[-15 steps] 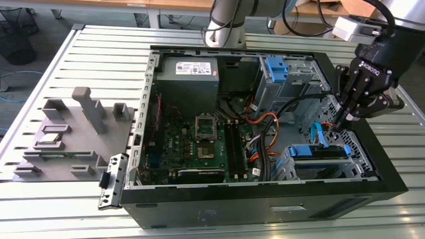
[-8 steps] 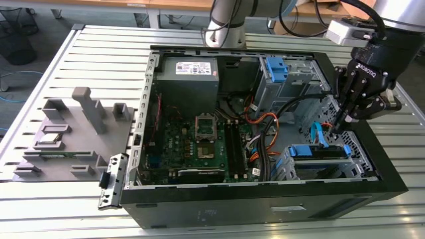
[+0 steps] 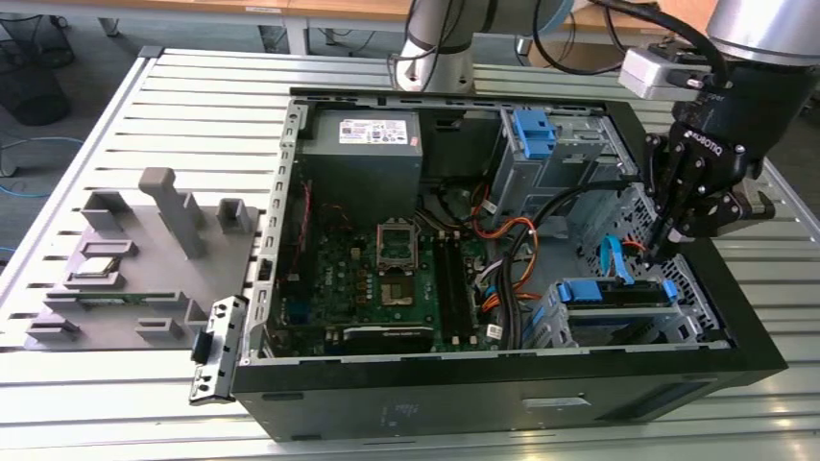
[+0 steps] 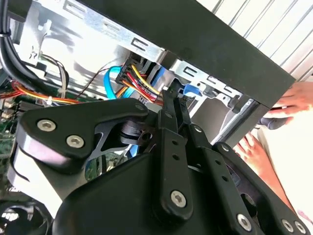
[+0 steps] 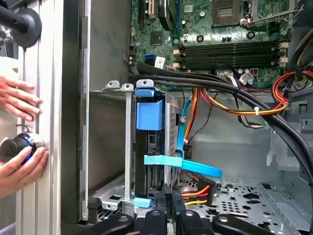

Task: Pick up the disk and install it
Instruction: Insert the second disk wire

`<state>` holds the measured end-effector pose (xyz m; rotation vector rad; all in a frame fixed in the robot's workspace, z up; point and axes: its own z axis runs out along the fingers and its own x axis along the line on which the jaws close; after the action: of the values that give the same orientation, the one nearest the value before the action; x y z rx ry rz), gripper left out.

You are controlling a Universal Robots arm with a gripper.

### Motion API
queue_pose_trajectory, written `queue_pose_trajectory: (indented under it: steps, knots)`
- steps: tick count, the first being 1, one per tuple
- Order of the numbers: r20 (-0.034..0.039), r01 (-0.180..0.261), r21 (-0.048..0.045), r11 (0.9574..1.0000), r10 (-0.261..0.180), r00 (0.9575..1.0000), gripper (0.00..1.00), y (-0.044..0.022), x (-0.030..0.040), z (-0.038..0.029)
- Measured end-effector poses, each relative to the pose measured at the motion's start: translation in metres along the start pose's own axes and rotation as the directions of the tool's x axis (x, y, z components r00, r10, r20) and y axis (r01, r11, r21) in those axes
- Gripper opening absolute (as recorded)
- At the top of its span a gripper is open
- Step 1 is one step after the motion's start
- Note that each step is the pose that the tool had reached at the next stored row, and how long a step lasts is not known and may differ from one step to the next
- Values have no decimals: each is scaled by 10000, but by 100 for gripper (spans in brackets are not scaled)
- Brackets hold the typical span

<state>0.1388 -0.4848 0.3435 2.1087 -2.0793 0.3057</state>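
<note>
Black linkage bars of our gripper (image 4: 177,105) fill the near ground in both wrist views, its two slim fingers (image 4: 170,108) drawn together to a narrow tip with nothing between them that we can make out. We see that tip poised just beside the blue bracket edge of the disk (image 5: 149,142), which stands on edge in the drive cage (image 5: 113,188) at the corner of the open computer case (image 3: 513,384). In the exterior view the disk (image 3: 615,291) shows as a blue-fronted block seated in that cage on the exterior view's right, with the arm hanging directly above it.

We judge the drive already slid into its bay, and the closed fingers suited to pressing on the bracket rather than grasping it. A flat blue data cable (image 5: 183,165) crosses in front of the drive, and a bundle of red, yellow and orange power wires (image 5: 198,193) ends in a plug near the gripper tip; we cannot tell whether either is connected. A second blue bracket (image 3: 532,133) sits in the upper bay, well apart from the work.

Outside the case wall, a person's hands (image 5: 19,132) rest on the slatted table (image 3: 192,106), one around a dark round knob (image 5: 17,147), apparently standing by at a control.
</note>
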Motion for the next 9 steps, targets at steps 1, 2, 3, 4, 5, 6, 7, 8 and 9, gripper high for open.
queue_pose_trajectory:
  steps: [1, 2, 3, 4, 5, 6, 7, 8, 9]
  knots:
    - [-2, -21, 83, 10000, 21, 10000, 17, 14, 6, 1]
    - [-3, -43, 163, 9999, 43, 10000, 17, 31, 13, 2]
    - [-4, -63, 238, 9997, 63, 10000, 17, 47, 19, 4]
    - [-2, -84, 315, 9995, 84, 10000, 17, 63, 25, 5]
    - [-1, -105, 391, 9992, 105, 9999, 17, 80, 30, 7]
    - [-1, -125, 468, 9988, 125, 9999, 17, 97, 35, 7]
    - [2, -146, 548, 9984, 146, 9999, 17, 114, 39, 7]
    - [10, -168, 629, 9979, 167, 9999, 17, 133, 42, 8]
    - [22, -190, 705, 9973, 189, 9998, 17, 153, 44, 9]
